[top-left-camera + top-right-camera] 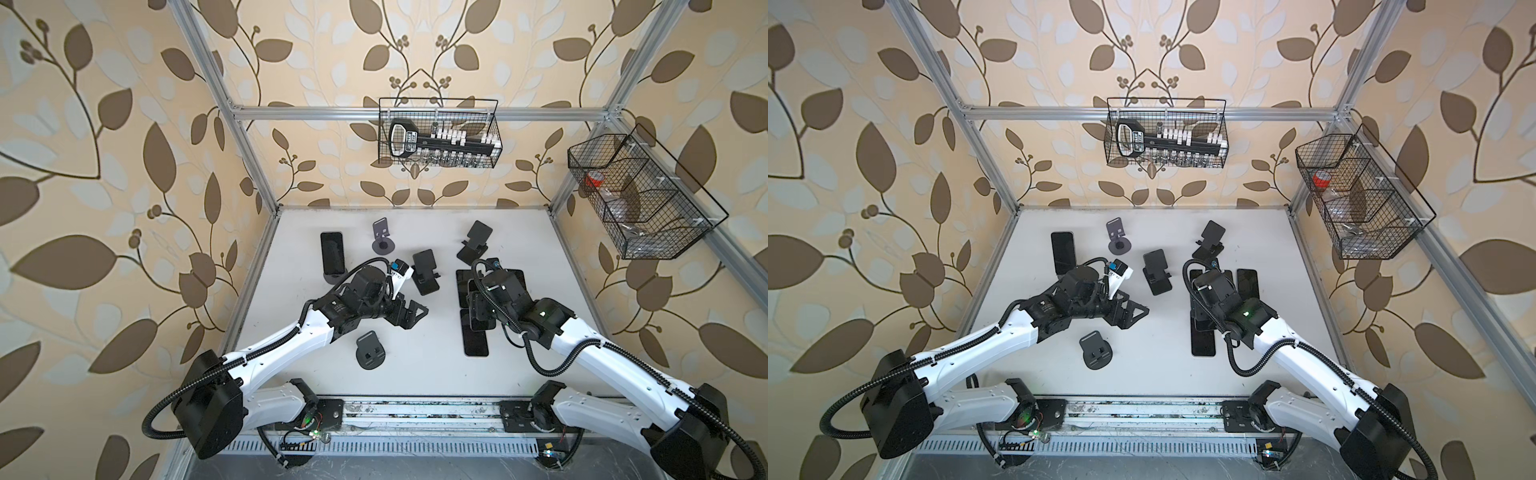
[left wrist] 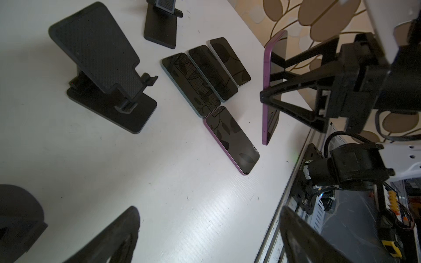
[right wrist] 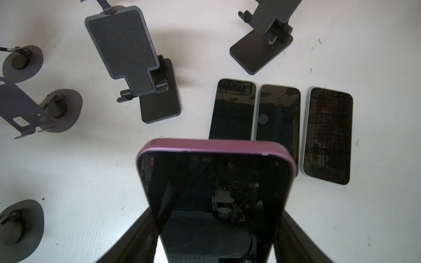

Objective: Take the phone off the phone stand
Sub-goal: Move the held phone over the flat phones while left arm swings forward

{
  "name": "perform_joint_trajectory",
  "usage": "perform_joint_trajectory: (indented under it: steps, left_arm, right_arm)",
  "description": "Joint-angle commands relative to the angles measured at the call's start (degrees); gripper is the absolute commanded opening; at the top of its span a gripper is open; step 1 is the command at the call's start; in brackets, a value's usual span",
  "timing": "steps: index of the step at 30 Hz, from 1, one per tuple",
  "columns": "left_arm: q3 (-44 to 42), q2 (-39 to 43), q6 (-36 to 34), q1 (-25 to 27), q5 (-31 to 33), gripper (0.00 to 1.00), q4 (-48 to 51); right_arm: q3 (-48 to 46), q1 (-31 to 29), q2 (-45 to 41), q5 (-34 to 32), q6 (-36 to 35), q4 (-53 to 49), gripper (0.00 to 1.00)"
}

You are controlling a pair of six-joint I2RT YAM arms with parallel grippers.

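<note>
On the right side of the white table (image 1: 415,374), the right gripper (image 3: 218,232) squeezes a purple phone (image 3: 216,182) by its two long sides. The phone is tipped up on end, not lying flat, and it is away from every stand. Its dark screen faces the arm that holds it. In the left wrist view, it is hard to tell if its low end touches the table.

Just past it, three dark phones (image 3: 276,113) lie flat in a row, side by side. A second purple phone (image 2: 232,141) lies flat close to them, nearer the front.

The left gripper (image 1: 417,318) hangs over the middle of the table. Its fingers are spread wide and there is nothing between them.

An empty middle stand (image 1: 424,272) sits just behind the left gripper. An empty back stand (image 1: 473,241) sits farther away, behind the row of phones. A low stand (image 1: 371,349) sits near the front. A thin stand (image 1: 382,237) is at the back. At the back left, a black phone (image 1: 332,253) leans on a round stand (image 1: 334,277).
</note>
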State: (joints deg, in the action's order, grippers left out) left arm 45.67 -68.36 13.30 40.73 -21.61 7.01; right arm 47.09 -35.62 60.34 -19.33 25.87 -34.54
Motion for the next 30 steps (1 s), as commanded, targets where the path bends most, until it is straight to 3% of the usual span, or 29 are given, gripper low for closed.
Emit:
perform_joint_trajectory:
  steps: [1, 18, 23, 30]
  left_arm:
    - [2.8, -1.0, -2.8, 1.6, -3.0, 0.95, -3.1]
    - [4.4, -5.5, -4.4, 6.2, -4.3, 0.96, -5.2]
    - [4.8, -5.1, -5.4, 6.3, -4.2, 0.96, -4.2]
    - [3.1, -3.6, -6.2, 6.3, -3.5, 0.96, -4.5]
  right_arm:
    - [-0.5, 1.3, -1.6, 1.1, -0.3, -1.8, 0.65]
    - [1.1, 12.2, 5.5, 10.1, 2.9, -9.5, 0.66]
    - [-0.1, 13.1, 6.6, 10.4, 4.7, -9.6, 0.66]
    - [1.6, 13.5, 9.2, 6.6, 2.0, -10.1, 0.66]
